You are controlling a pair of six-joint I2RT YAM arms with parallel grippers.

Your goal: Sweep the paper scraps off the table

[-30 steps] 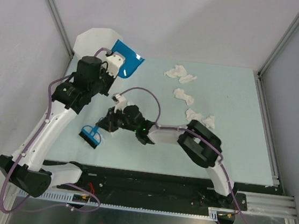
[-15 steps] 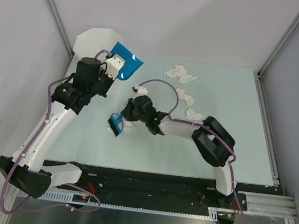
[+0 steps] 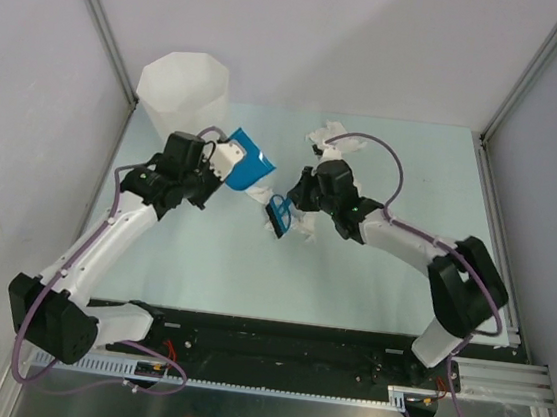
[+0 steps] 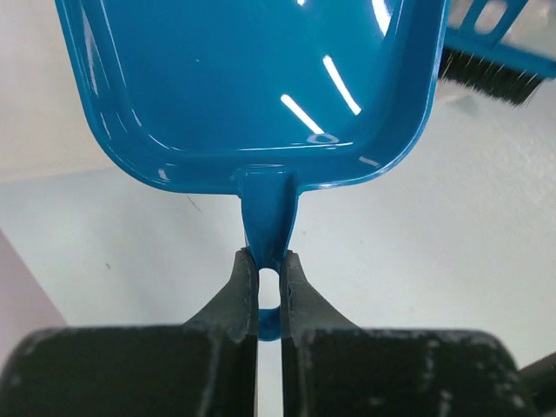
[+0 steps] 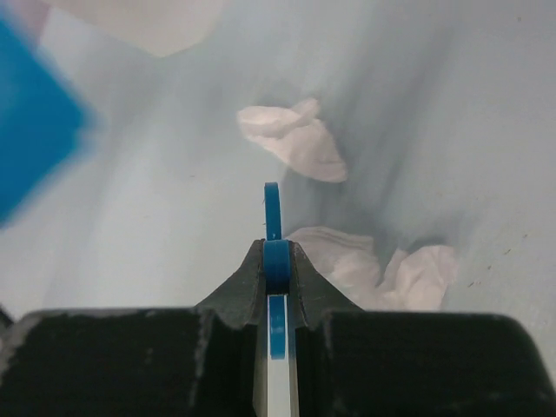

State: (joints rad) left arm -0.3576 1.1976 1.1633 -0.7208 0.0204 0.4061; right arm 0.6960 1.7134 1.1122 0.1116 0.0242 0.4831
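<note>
My left gripper [image 3: 226,158] is shut on the handle of the blue dustpan [image 3: 249,171], which sits low over the table [image 3: 381,281] right of the bin; in the left wrist view the pan [image 4: 252,87] looks empty and its handle sits between my fingertips [image 4: 268,261]. My right gripper [image 3: 297,201] is shut on the blue brush [image 3: 280,215], close to the pan's mouth. Paper scraps lie at the back [image 3: 329,134] and beside the brush [image 3: 305,228]. The right wrist view shows scraps ahead [image 5: 295,143] and under the brush handle [image 5: 347,256], [image 5: 426,269].
The tall white faceted bin [image 3: 182,85] stands at the table's back left corner, behind the dustpan. Grey walls and metal frame posts [image 3: 518,90] close in the sides and back. The brush bristles [image 4: 491,76] show at the upper right of the left wrist view.
My left arm has brought the dustpan from over the bin down toward the table's middle. My right arm has swung the brush from front left to the scraps near the pan.
</note>
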